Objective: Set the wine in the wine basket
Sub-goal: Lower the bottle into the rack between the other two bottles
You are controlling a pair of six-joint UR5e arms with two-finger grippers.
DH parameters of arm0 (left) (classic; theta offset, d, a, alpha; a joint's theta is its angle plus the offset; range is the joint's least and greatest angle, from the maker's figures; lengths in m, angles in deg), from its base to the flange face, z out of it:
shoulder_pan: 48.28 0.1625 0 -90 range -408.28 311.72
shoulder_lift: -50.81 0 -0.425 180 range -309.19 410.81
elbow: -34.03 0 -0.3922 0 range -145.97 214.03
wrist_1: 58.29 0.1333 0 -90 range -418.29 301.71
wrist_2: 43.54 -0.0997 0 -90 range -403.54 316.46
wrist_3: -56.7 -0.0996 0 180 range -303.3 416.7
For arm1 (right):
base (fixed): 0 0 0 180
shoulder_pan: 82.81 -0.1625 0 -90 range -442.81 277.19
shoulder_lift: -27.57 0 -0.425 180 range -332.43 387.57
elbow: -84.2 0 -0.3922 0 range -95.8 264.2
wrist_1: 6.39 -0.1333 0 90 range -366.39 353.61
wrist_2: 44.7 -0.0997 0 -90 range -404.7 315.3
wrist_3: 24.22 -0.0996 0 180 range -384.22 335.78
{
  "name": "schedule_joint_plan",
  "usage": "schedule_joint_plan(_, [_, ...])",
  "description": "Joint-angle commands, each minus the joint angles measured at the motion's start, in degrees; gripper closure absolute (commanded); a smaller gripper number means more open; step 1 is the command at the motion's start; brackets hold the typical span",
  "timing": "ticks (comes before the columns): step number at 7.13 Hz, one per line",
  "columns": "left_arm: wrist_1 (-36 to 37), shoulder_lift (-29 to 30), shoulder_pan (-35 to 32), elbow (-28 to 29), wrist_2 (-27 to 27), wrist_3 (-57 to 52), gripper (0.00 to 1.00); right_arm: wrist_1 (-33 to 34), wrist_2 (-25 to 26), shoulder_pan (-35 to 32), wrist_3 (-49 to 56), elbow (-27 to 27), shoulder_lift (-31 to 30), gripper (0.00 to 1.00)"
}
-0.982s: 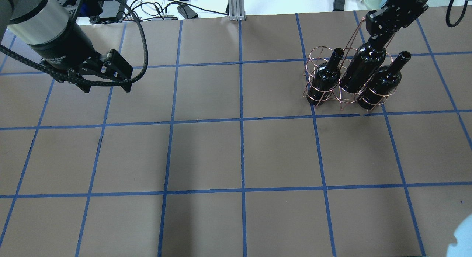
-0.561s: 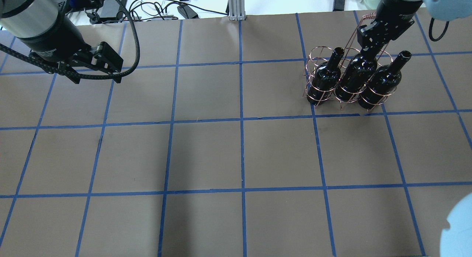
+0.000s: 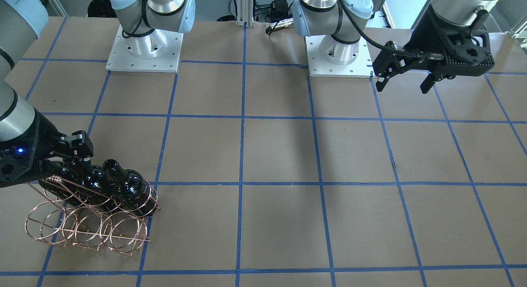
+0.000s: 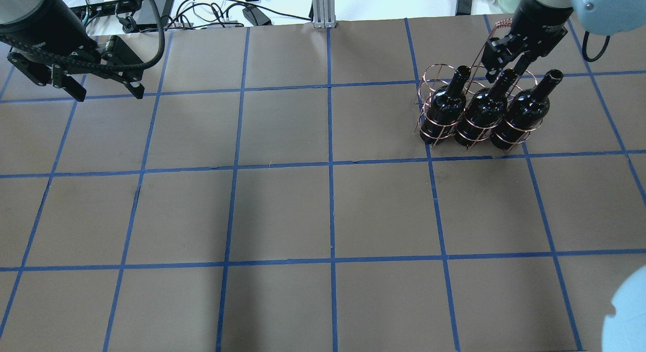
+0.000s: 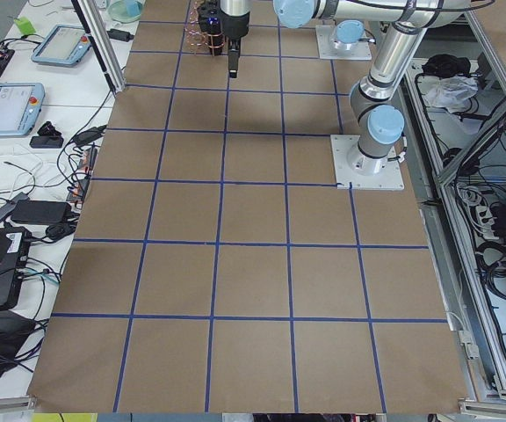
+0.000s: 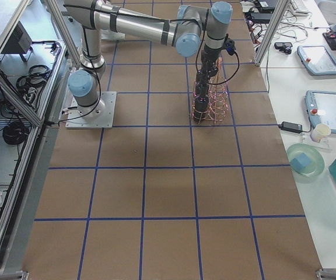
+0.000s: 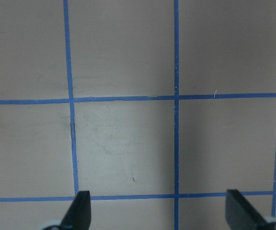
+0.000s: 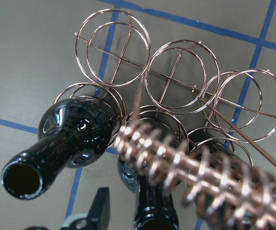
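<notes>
Overhead view taken as the clock face, 12 o'clock away from the robot. The wine basket (image 3: 86,231) stands on the brown worktop (image 4: 282,210) at about 2 o'clock, just beyond a blue tape line (image 4: 474,156). The wine (image 4: 482,109) sits upright in the middle ring of the row nearer the robot, its body inside the wire and its neck pointing up. Two look-alike bottles stand in the same row, one at its 9 o'clock (image 4: 446,105) and one at its 3 o'clock (image 4: 526,109), each close beside it. The right gripper (image 4: 502,69) hangs over the wine's neck, next to the twisted wire handle (image 8: 186,167). Its fingers are parted and straddle the neck top. In the right wrist view the one visible finger (image 8: 98,208) stands clear of the glass with a gap between, and the other is hidden behind the handle. Nothing is clamped. The left gripper (image 4: 108,92) hovers above the worktop at about 10 o'clock, well apart from the basket. Its fingers (image 7: 79,208) are spread wide, with only taped worktop showing between them.
</notes>
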Motion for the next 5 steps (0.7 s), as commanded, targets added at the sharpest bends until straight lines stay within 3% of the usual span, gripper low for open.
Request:
schedule_joint_plan(1, [-0.46,0.10,-0.13,-0.37,0.06,1.05,0.00,-0.89,0.19,-0.32,-0.52,0.39,-4.21,0.20])
schedule_joint_plan(2, [-0.28,0.20,-0.39,-0.37,-0.19,1.32,0.00,-4.21,0.71,-1.63,-0.69,0.47,-7.64,0.19])
schedule_joint_plan(3, [-0.28,0.20,-0.57,-0.45,-0.20,0.71,0.00,-6.15,0.54,-2.16,-1.91,0.47,-10.11,0.00])
schedule_joint_plan(5, [1.02,0.72,-1.09,-0.37,0.59,4.90,0.00,-12.20,0.89,-6.53,-11.45,0.39,-15.29,0.00])
